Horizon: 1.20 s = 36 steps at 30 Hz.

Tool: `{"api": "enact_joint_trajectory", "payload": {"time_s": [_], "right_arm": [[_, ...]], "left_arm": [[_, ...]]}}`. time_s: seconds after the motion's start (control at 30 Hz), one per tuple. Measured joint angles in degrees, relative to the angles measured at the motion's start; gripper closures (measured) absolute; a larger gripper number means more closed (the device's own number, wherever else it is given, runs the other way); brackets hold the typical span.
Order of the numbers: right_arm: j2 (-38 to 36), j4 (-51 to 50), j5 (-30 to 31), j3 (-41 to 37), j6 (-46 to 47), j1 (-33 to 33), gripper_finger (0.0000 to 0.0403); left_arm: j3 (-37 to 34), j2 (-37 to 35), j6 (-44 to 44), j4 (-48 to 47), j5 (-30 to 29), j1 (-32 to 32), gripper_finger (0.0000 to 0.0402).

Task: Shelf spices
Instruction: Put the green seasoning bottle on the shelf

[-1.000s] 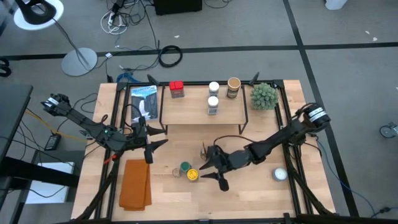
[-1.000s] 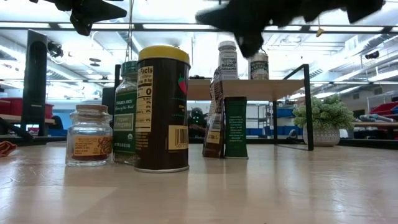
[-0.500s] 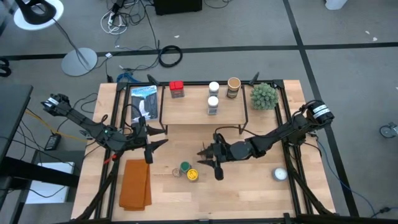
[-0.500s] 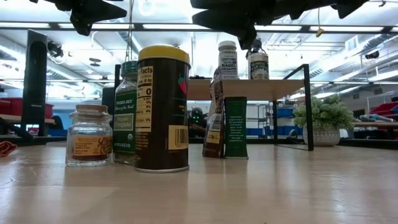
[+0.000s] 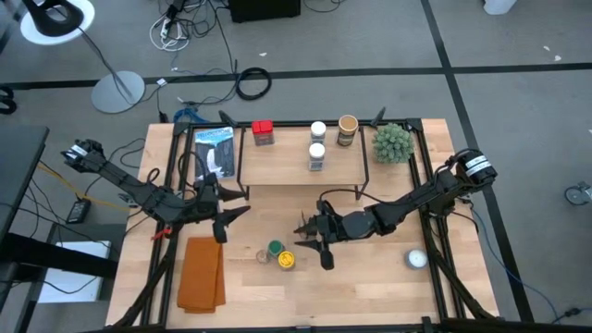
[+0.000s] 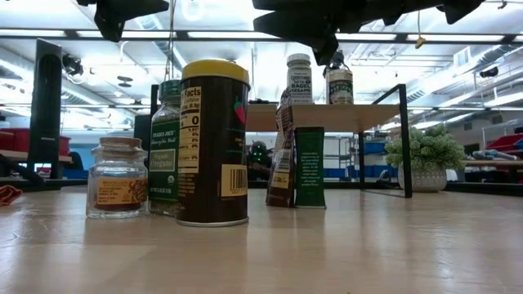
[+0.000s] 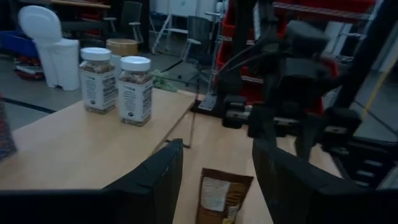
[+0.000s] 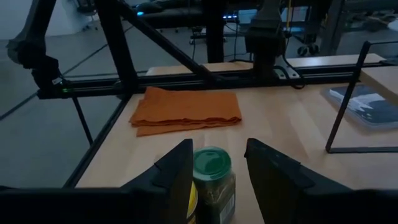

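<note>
Green-lidded jar (image 8: 214,180) small, rigid, glass-like (likely slick, breakable): grip body below lid. Right gripper (image 5: 319,246) jaws spread, higher than it, not pinching. Left gripper (image 5: 222,214) jaws spread, empty.

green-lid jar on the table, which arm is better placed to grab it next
Right. The right gripper hangs just beside the green-lid jar, open, with the jar framed between its fingers in the wrist view. The left gripper sits farther off, by the shelf.

Orange cloth (image 5: 202,273) on the pale wood table (image 5: 370,277); green-lidded jar (image 8: 213,180) beside a yellow-lidded tin (image 6: 214,140); red tin (image 5: 263,132) on the light-wood shelf (image 5: 287,162).
</note>
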Motion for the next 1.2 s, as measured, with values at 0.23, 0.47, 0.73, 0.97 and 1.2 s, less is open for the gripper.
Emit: {"api": "enact_joint_trajectory", "payload": {"time_s": [0.23,0.47,0.73,0.97,1.2], "right_arm": [[0.0,-4.1,-0.5,0.0,0.0,0.0,0.0252],[0.0,-6.0,-0.5,0.0,0.0,0.0,0.0252],[0.0,-6.9,-0.5,0.0,0.1,0.9,0.0252],[0.0,-8.1,-0.5,0.0,0.1,2.6,0.0252],[0.0,-8.2,-0.5,0.0,0.2,3.6,0.0252]], "left_arm": [[0.0,0.9,0.2,0.4,1.4,0.0,0.0204],[0.0,5.3,0.7,0.6,1.5,0.0,0.0204],[0.0,12.9,2.1,2.3,1.5,0.0,0.0204],[0.0,17.6,2.0,9.9,1.5,0.0,0.0204],[0.0,18.7,2.0,14.2,1.5,0.0,0.0204]]}}
